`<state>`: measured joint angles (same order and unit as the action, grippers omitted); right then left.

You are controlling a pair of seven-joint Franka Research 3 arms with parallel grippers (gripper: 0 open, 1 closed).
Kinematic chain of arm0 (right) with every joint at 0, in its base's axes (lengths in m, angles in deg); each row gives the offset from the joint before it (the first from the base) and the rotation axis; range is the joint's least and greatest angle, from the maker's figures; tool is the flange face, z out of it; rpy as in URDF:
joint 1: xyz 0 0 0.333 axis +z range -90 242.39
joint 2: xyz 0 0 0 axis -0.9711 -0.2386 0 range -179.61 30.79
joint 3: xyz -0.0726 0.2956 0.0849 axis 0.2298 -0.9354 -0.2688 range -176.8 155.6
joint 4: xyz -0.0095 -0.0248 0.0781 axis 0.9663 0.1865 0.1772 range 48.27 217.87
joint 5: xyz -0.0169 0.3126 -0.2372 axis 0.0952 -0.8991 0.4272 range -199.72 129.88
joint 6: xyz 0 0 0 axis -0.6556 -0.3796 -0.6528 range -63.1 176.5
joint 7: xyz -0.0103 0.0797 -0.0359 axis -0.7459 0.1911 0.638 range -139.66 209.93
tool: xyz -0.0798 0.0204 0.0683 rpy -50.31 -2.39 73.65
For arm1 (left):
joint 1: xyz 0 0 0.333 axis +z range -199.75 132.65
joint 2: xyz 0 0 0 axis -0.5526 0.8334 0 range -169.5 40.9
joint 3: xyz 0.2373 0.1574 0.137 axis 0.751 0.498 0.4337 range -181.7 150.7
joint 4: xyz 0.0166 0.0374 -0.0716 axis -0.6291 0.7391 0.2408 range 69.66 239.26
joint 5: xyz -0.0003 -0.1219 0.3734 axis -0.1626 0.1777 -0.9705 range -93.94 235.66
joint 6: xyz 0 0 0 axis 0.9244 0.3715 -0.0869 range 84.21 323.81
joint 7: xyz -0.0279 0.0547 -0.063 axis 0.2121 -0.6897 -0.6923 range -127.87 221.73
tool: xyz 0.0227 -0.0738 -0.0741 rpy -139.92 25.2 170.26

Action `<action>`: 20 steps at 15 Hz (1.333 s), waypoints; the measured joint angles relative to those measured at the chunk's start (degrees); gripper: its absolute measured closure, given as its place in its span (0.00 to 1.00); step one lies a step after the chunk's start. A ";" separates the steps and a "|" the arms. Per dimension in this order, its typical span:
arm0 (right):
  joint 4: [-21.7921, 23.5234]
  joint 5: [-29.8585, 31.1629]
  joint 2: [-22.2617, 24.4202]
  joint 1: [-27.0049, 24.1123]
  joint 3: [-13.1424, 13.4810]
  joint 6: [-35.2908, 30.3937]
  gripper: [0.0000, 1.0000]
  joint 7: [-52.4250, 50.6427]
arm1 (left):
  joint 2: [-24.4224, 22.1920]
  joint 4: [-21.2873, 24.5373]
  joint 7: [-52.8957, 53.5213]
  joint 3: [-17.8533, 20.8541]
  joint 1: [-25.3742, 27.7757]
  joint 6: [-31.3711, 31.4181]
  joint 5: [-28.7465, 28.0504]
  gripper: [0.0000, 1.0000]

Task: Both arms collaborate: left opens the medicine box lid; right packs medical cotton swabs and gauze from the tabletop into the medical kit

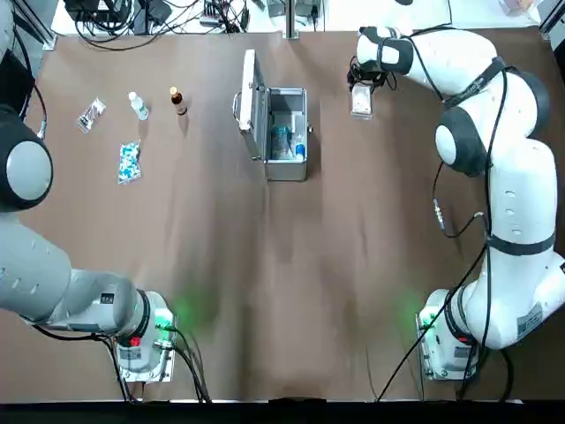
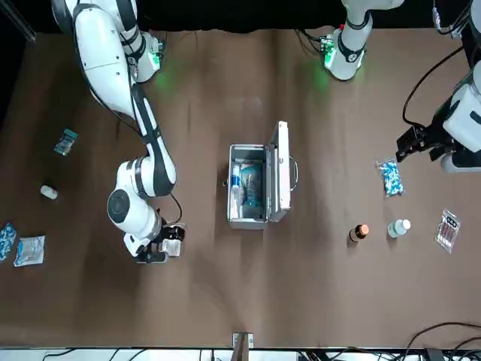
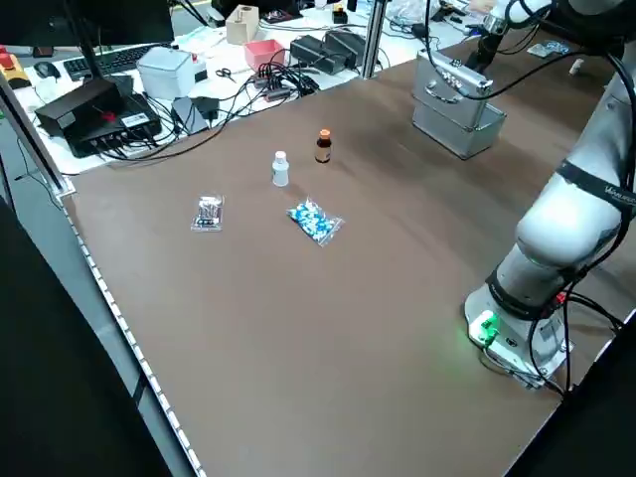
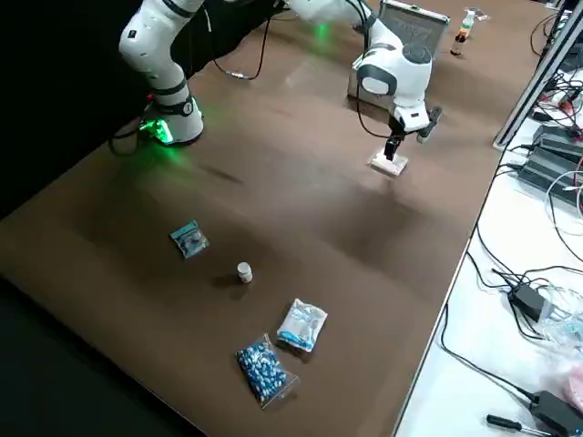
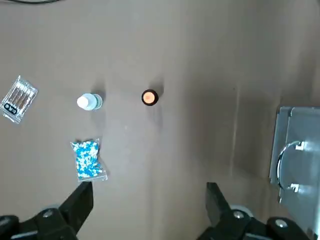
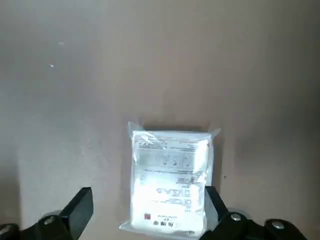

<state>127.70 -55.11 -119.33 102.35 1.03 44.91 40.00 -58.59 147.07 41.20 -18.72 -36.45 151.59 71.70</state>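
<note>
The medical kit [image 1: 287,168] stands at the table's far middle with the medicine box lid [image 1: 251,104] upright on its left side. A blue packet, the medical cotton swabs [image 1: 282,141], lies inside. To the right of the kit the gauze [image 1: 361,104] lies flat on the table. My right gripper [image 1: 362,84] hangs low over it, open. In the right wrist view the gauze [image 6: 170,170] sits between the two fingers [image 6: 82,205]. My left gripper [image 5: 147,192] is open and empty, held high over the table's left part, away from the lid [image 5: 295,160].
Left of the kit are a brown bottle [image 1: 178,100], a white bottle [image 1: 138,106], a blue-speckled packet [image 1: 129,162] and a small clear packet [image 1: 90,113]. More small packets [image 2: 30,250] lie beyond my right arm. Cables run along the far edge.
</note>
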 joint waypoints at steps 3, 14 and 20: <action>-0.02 0.25 -1.47 -0.17 0.11 0.74 0.02 0.00 | 0.00 0.00 0.50 0.04 0.01 -0.08 0.00 0.00; -0.89 0.48 -3.89 -0.08 0.05 4.91 0.36 0.01 | 0.00 0.00 0.66 0.04 0.01 -0.19 0.00 0.00; -3.19 0.45 -2.53 0.10 0.01 -3.68 0.70 2.62 | 0.00 0.00 0.67 0.04 0.01 -0.24 0.00 0.00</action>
<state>124.51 -54.66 -121.86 102.45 1.04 41.23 42.62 -58.59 147.07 41.87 -18.68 -36.44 151.36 71.70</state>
